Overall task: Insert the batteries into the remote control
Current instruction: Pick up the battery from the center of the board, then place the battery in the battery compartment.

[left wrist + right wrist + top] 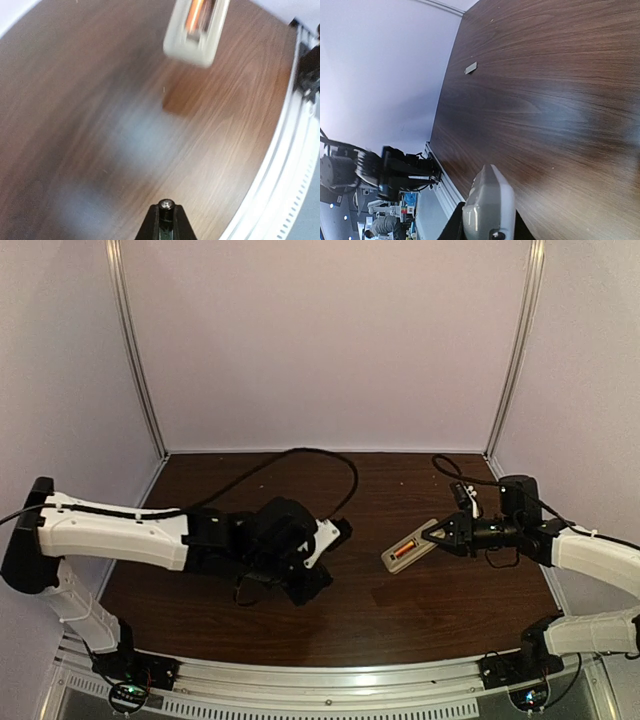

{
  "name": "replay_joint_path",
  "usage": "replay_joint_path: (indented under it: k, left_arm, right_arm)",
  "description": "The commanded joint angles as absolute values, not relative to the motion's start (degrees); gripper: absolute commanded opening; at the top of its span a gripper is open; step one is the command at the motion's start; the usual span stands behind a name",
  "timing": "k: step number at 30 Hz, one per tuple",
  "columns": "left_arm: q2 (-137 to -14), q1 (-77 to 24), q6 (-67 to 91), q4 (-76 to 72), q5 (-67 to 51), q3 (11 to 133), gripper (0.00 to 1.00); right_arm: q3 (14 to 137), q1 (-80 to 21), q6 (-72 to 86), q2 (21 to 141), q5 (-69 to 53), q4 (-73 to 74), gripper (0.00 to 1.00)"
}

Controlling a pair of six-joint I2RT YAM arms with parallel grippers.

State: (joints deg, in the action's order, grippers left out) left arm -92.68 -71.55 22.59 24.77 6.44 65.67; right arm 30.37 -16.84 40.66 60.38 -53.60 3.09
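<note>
The remote control (410,550) hangs above the table right of centre, its open back facing up, and my right gripper (436,535) is shut on its right end. An orange battery (404,551) lies in its compartment. In the right wrist view the remote control (490,200) fills the space between the right gripper's (487,225) fingers. In the left wrist view the remote control (196,35) is blurred at the top, with the orange battery (195,14) inside. My left gripper (166,214) is shut on a dark battery (166,204) with a metal tip. The left gripper (342,531) is left of the remote, apart from it.
A small flat grey piece (470,67) lies on the dark wood table (400,620). A black cable (300,452) loops across the back of the table. The metal front rail (330,680) runs along the near edge. Pale walls (330,340) close the back and sides.
</note>
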Motion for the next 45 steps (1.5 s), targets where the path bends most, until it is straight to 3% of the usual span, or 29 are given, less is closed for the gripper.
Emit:
replay_joint_path:
  k: [1,5,19,45]
  left_arm:
    - [-80.1,-70.4,14.6,3.3,7.3,58.8,0.00]
    - [-75.9,-70.4,8.2,-7.1,3.7,55.9,0.00]
    - [-84.4,-70.4,4.6,-11.6,-7.9,59.3,0.00]
    - [-84.2,-69.1,7.1,-10.6,-1.8,56.8,0.00]
  right_arm:
    - [30.3,-21.8,44.0,61.6,-53.1,-4.6,0.00]
    - [31.7,-27.3,45.8,63.9,-51.5,-7.6,0.00]
    - [35.7,-39.4,51.8,70.9,-48.5,-18.4,0.00]
    - [36.3,-42.6,55.7,71.7,-50.9,-26.8,0.00]
